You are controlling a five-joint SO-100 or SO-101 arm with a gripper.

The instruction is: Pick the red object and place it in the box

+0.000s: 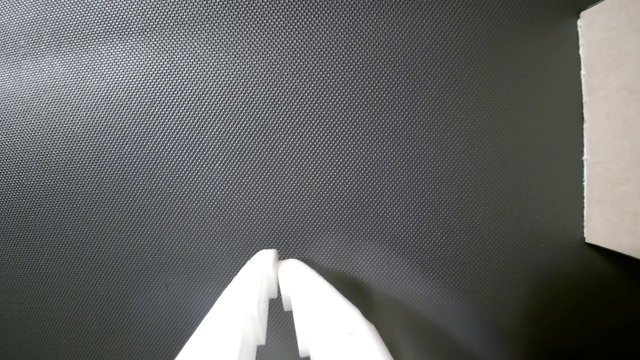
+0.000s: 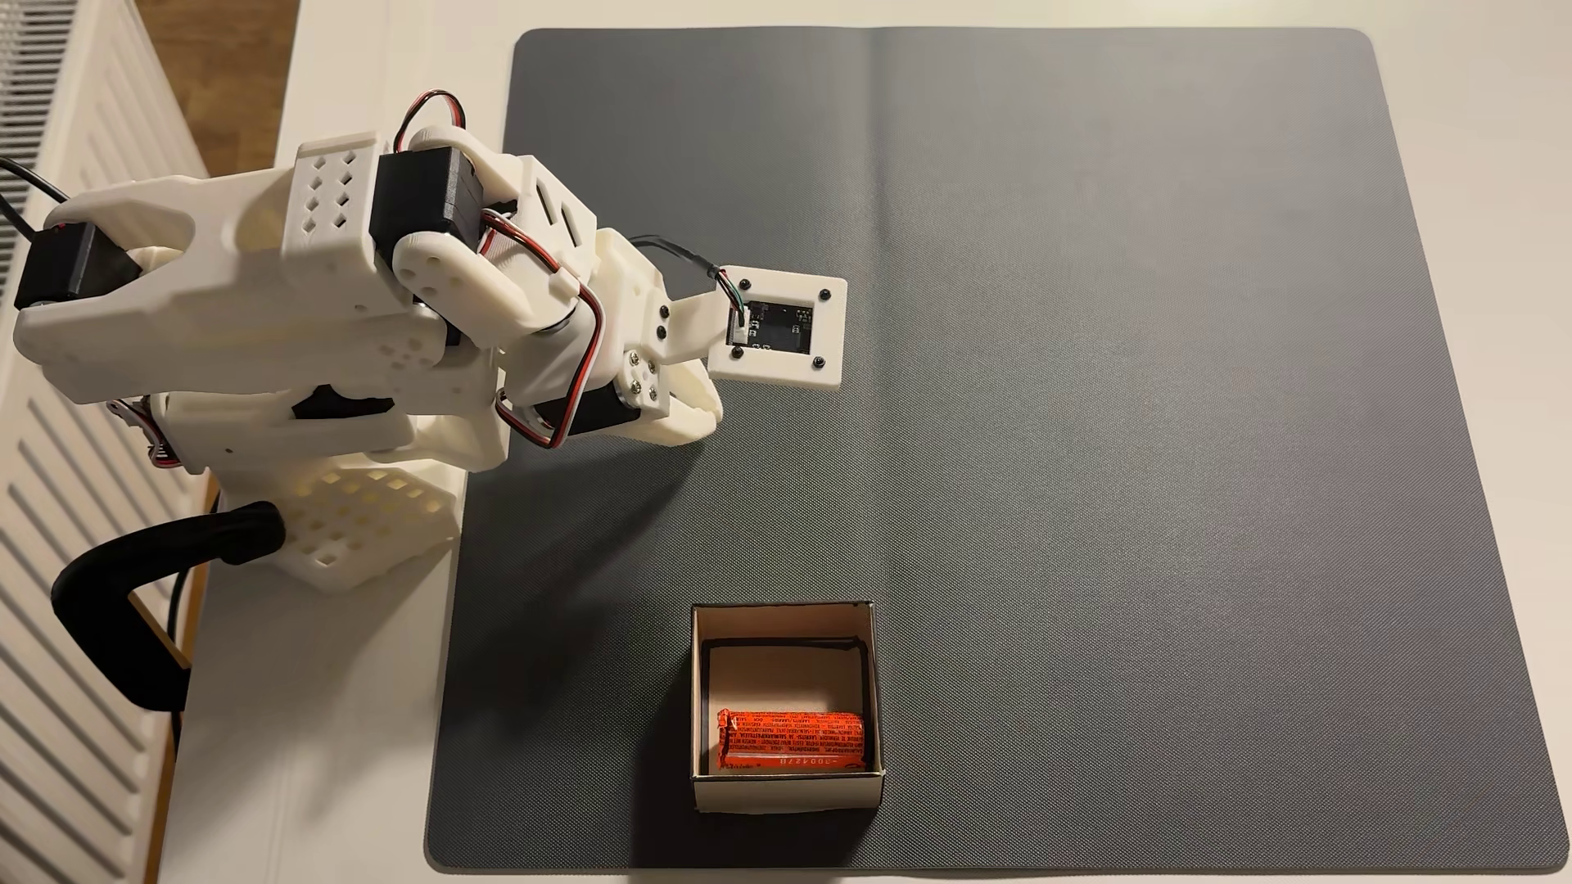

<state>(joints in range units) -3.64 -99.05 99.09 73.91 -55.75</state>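
Note:
The red object (image 2: 791, 741), an orange-red cylinder with fine dark print, lies on its side inside the box (image 2: 784, 790), against its near wall in the fixed view. The box is a small open cardboard square near the mat's front edge. In the wrist view its off-white outer wall (image 1: 611, 130) shows at the right edge. My white gripper (image 1: 278, 264) is shut with nothing between its fingers, hovering over bare mat. In the fixed view the gripper (image 2: 693, 416) is reached out over the mat's upper-left part, well away from the box.
A dark grey textured mat (image 2: 1106, 340) covers most of the white table. The arm's base (image 2: 340, 527) stands at the mat's left edge beside a black clamp (image 2: 145, 586). A white radiator (image 2: 51, 510) runs along the left side.

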